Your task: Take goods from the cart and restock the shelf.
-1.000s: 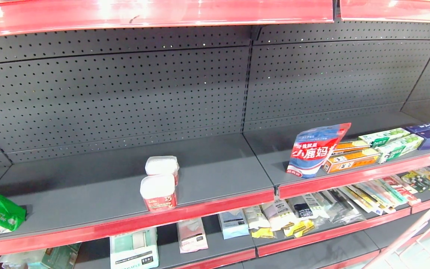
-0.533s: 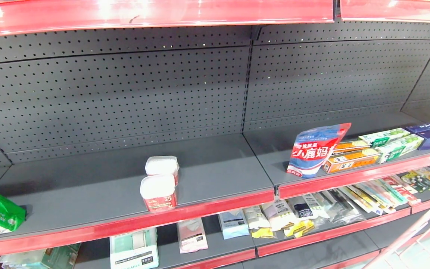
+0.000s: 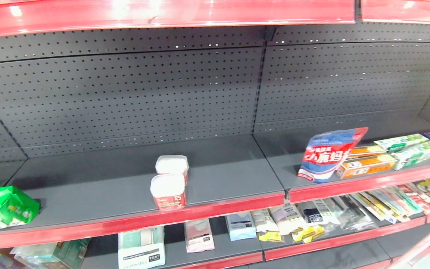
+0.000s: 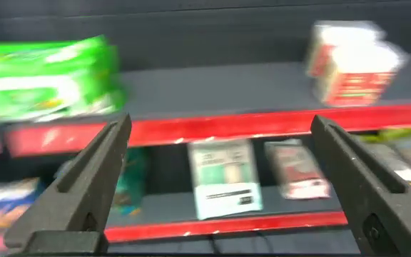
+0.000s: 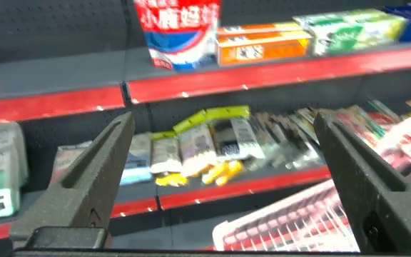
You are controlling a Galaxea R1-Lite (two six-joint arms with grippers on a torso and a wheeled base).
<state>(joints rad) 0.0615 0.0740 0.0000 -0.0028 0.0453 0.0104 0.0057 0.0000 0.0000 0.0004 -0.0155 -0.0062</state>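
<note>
Left gripper (image 4: 220, 120): it is hanging in front of the shelving. Its two fingers are standing wide apart and are holding nothing.
Right gripper (image 5: 223, 118): it is also hanging with the fingers spread wide, and it is carrying nothing.
Cart (image 5: 291, 223): its pink wire rim is showing close below the right gripper. In the head view it is sitting at the robot's far right, in front of the lowest shelf boards. What is lying inside it cannot be told.
Deciding relation: the cart is lying down and to the right of both grippers, so the right arm is probably the nearer one for the first pick. The left gripper is facing the left part of the shelving, well apart from the cart.
Long axis of the goods: it cannot be told, because the goods in the cart are hidden.
Lower shelf (image 3: 330, 242): flat packets (image 3: 286, 222) are lying in a row just behind its red front edge.
Middle shelf (image 3: 99, 186): two white-lidded jars (image 3: 168, 194) are standing one behind the other at the front edge, near the middle. A green pack (image 3: 4, 207) is lying at the left end. A red and blue pouch (image 3: 327, 157) is leaning on the boxes (image 3: 366, 166) toward the right end.
Free place: the bare board between the green pack and the jars is probably offering the most room for restocking.
</note>
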